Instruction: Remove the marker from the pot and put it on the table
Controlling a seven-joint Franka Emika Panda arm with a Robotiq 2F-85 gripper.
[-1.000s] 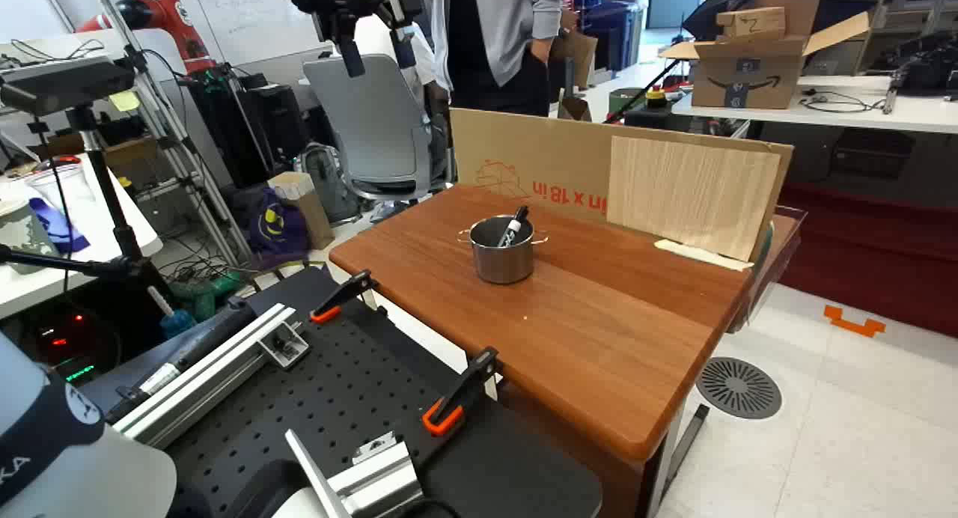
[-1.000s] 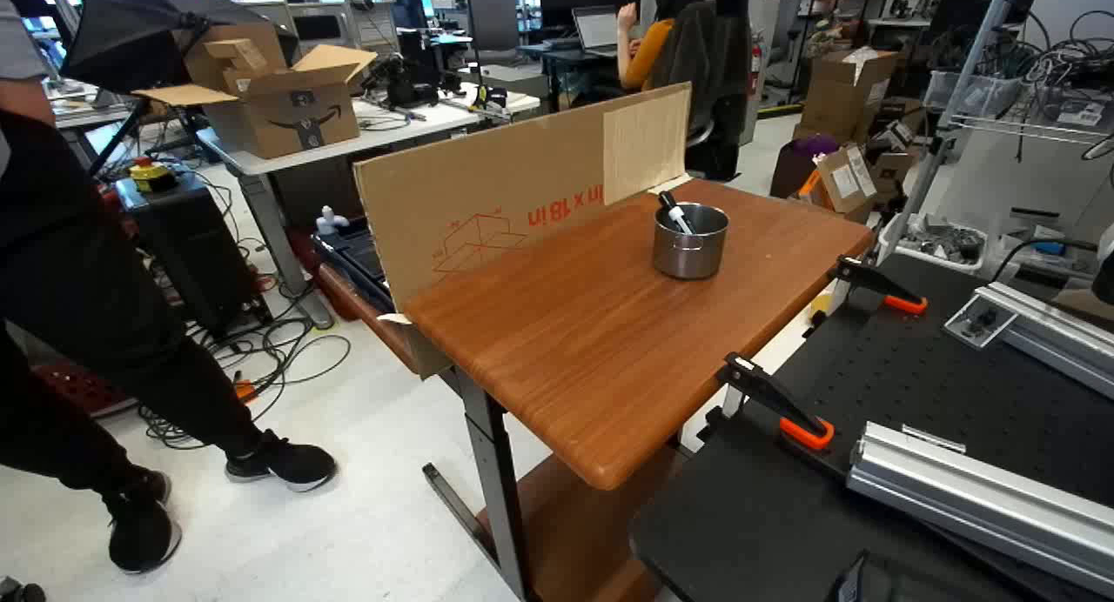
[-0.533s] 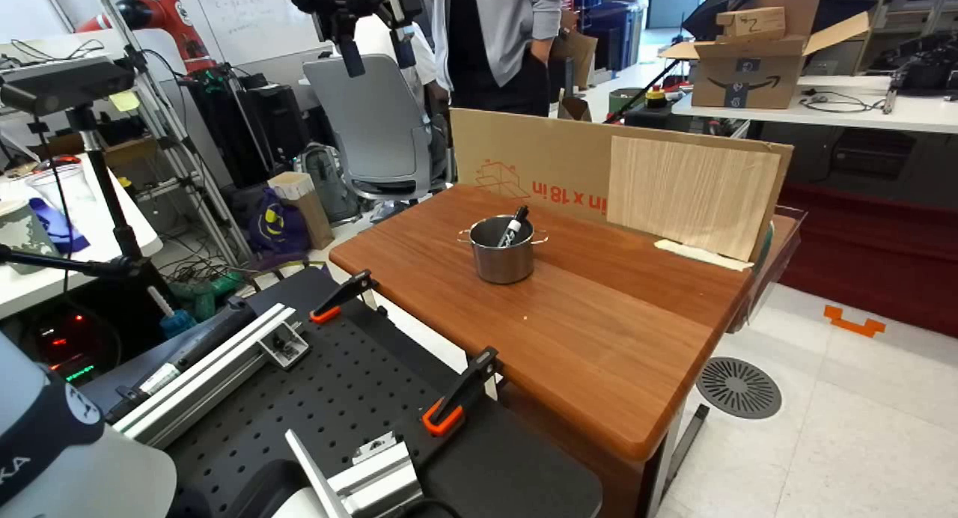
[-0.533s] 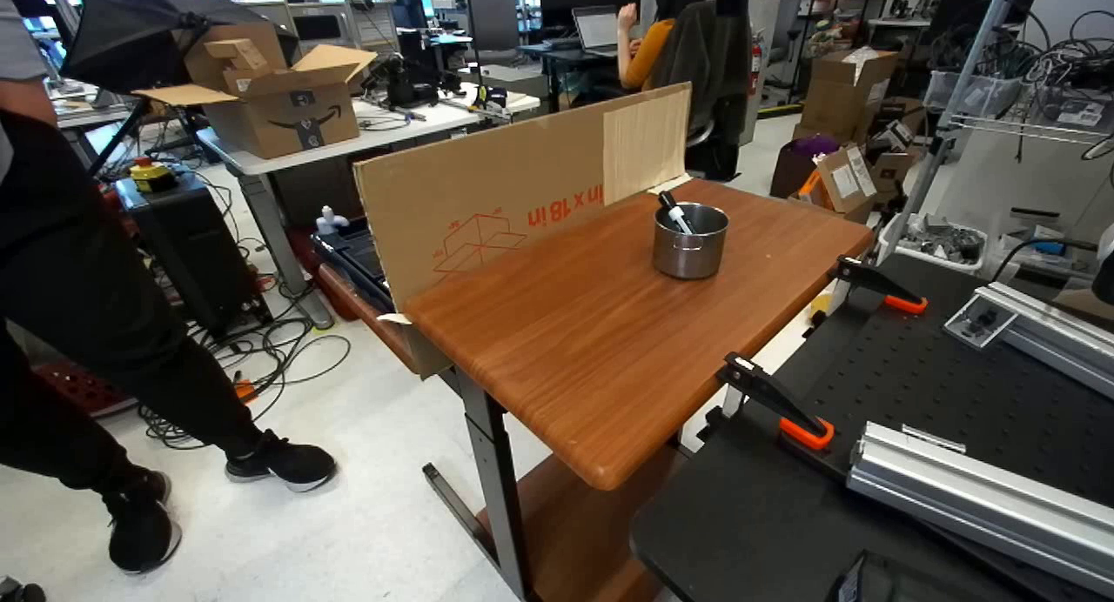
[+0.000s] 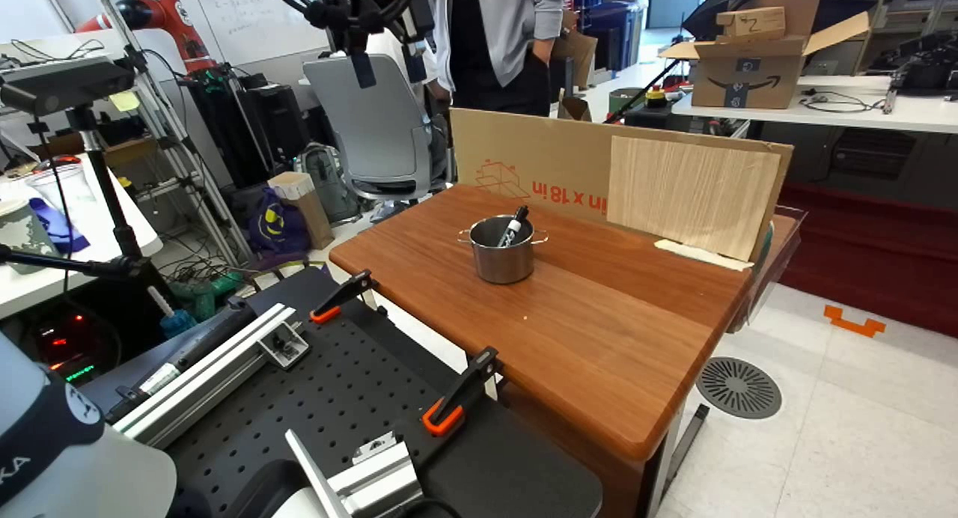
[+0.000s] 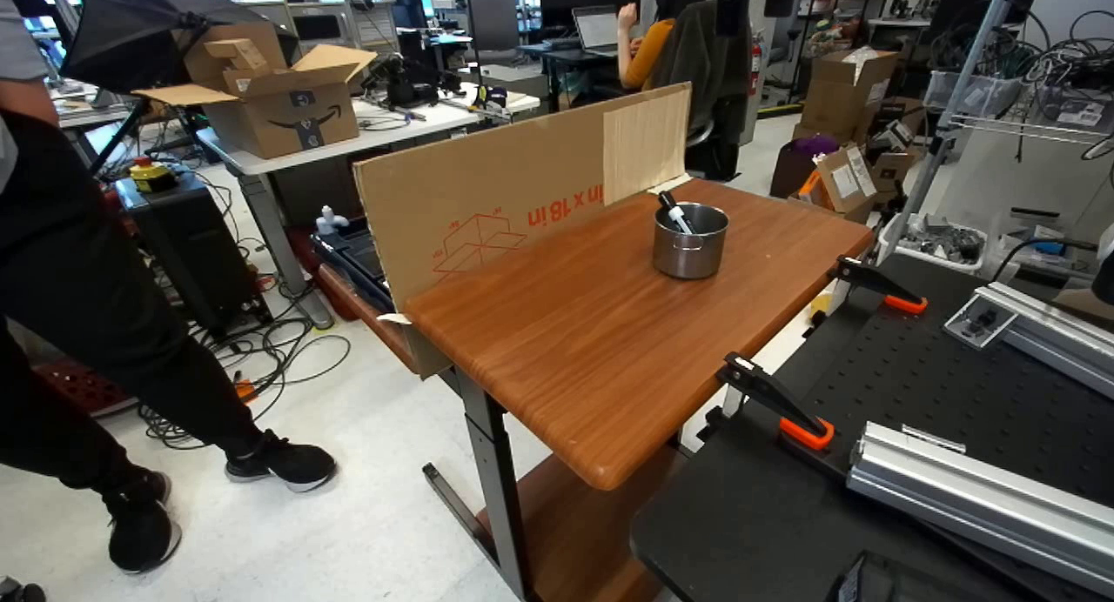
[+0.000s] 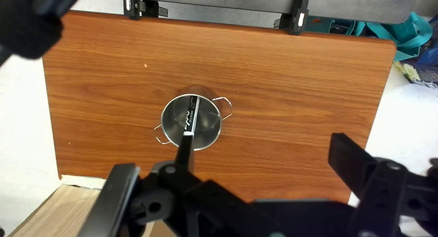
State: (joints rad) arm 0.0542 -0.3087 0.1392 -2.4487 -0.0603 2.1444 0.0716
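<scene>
The marker (image 5: 512, 229) leans inside the pot (image 5: 504, 265), with its black cap sticking up over the rim. Both also show in an exterior view, the marker (image 6: 676, 213) and the pot (image 6: 687, 256). The pot stands on the reddish-brown table (image 5: 599, 331). In the wrist view the marker (image 7: 191, 115) lies across the mouth of the pot (image 7: 214, 127), its cap end partly behind a gripper part. My gripper (image 7: 236, 156) is open and empty, its fingers wide apart. In an exterior view the gripper (image 5: 391, 69) hangs high above the table, well above the pot.
A cardboard sheet (image 5: 539, 147) with a pale plywood board (image 5: 692, 192) stands along one table edge. Orange-handled black clamps (image 5: 468, 387) sit at the opposite edge by the black perforated board (image 5: 352, 383). A person (image 5: 498, 46) stands beyond the cardboard.
My gripper has moved down slightly and a little to the right in an exterior view, staying open. The marker and the pot have not moved.
</scene>
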